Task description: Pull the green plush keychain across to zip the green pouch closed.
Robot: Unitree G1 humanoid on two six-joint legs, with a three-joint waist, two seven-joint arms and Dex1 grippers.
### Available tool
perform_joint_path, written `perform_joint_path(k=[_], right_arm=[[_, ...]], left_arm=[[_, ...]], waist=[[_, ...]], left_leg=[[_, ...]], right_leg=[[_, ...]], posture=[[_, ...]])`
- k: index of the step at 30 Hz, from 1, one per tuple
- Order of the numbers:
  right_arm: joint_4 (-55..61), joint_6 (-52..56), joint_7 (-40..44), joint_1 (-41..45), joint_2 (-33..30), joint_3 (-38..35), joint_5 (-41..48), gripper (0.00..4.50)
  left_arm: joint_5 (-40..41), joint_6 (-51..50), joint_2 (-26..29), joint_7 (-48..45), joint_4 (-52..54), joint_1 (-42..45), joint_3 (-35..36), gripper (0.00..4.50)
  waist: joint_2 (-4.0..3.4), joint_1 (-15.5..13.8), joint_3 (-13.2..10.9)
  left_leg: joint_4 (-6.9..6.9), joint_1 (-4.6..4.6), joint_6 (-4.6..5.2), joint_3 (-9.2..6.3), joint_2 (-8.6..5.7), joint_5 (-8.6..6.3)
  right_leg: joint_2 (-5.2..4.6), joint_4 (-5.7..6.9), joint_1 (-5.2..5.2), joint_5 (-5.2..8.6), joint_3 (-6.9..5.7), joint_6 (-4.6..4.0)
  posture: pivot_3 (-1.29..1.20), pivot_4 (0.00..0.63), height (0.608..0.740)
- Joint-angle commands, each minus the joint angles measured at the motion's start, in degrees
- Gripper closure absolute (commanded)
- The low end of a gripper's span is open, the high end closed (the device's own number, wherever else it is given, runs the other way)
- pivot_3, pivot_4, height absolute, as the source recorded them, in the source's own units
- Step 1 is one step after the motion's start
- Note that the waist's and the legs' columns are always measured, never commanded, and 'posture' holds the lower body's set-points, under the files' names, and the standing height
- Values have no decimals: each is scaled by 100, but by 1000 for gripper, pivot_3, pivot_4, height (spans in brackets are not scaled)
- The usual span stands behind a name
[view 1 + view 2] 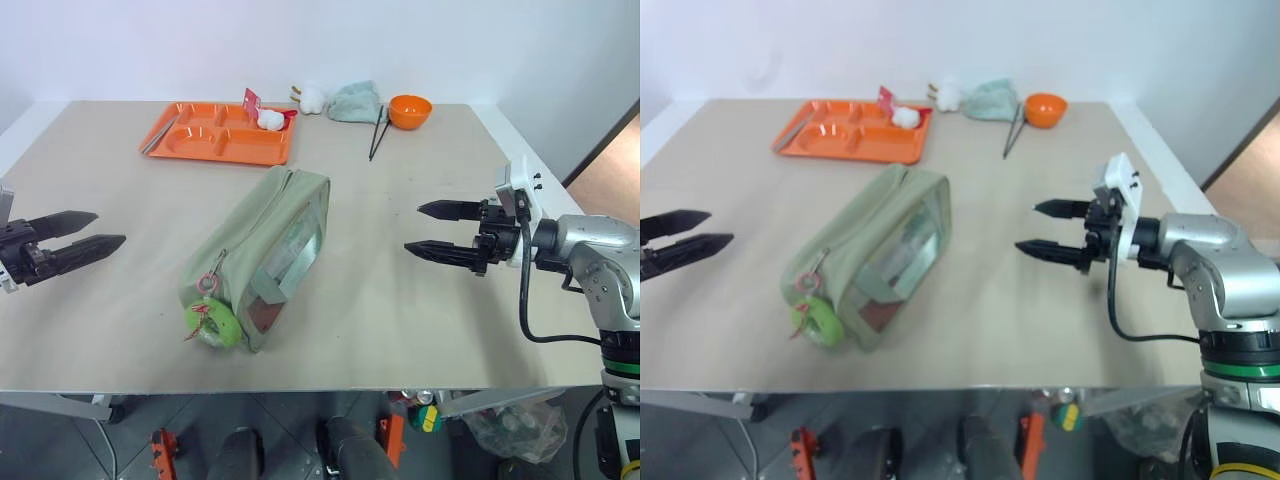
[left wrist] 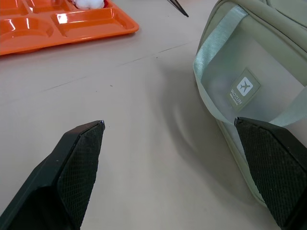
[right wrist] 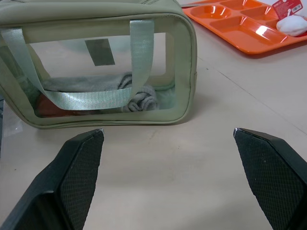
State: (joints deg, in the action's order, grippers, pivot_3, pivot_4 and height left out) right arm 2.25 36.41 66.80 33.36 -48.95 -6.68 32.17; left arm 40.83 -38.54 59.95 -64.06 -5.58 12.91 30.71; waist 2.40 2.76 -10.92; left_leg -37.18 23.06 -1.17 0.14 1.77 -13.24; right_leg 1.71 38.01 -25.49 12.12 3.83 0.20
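On the table (image 1: 420, 330), the pouch (image 1: 262, 250) lies near the middle, its long axis running from about 1 o'clock at the far end to 7 o'clock at the near end, clear window turned toward the right arm so folded cloth shows inside. That slant probably suits the job: the zipper runs along the top ridge, and a pull from the near end would travel away toward 1 o'clock. At 11 o'clock, well apart, sits an orange tray (image 1: 200, 145); at 1 o'clock an orange bowl (image 1: 410, 111) with dark sticks beside it, clear of the work. The right gripper (image 1: 432, 228) hovers at 3 o'clock of the pouch, fingers spread wide and holding nothing, aimed at the window side, likely to brace the bag. The left gripper (image 1: 88, 232) waits at 9 o'clock, equally wide and empty. Smallest, the keychain (image 1: 213, 324) hangs at the pouch's near end, 7 o'clock, touching the fabric, on its red string, so the zip looks unstarted.
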Motion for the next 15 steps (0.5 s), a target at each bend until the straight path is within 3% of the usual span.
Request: perform_joint_path(k=[1, 6, 11, 15], right_arm=[[138, -39, 135, 228, -162, 11, 18, 15], [-208, -467, 323, 950, -213, 432, -466, 15], [-578, -1665, 817, 1936, -196, 1335, -1511, 15], [-1238, -2852, 1192, 2937, 180, 2006, -2272, 15]], left_arm=[[15, 109, 25, 12, 56, 176, 56, 0], [40, 172, 99, -159, 216, 569, -176, 0], [189, 72, 177, -442, 414, 1444, -668, 0], [413, -108, 149, -732, 653, 2100, -1045, 0]], waist=[[0, 0, 0], [-4, 4, -2], [-4, -1, -2], [-5, 20, -3]], left_leg=[[0, 0, 0, 0, 0, 0], [-16, 0, 0, 3, 1, 0], [-22, 3, -1, 2, -2, 1], [-20, 6, -1, 11, -4, 0]], right_leg=[[0, 0, 0, 0, 0, 0], [2, 8, -1, -6, 2, 2], [3, 8, 1, -9, 0, 6], [3, 8, -5, -8, 7, 8]], posture=[[0, 150, 740], [0, 150, 740], [0, 150, 740], [0, 150, 740]])
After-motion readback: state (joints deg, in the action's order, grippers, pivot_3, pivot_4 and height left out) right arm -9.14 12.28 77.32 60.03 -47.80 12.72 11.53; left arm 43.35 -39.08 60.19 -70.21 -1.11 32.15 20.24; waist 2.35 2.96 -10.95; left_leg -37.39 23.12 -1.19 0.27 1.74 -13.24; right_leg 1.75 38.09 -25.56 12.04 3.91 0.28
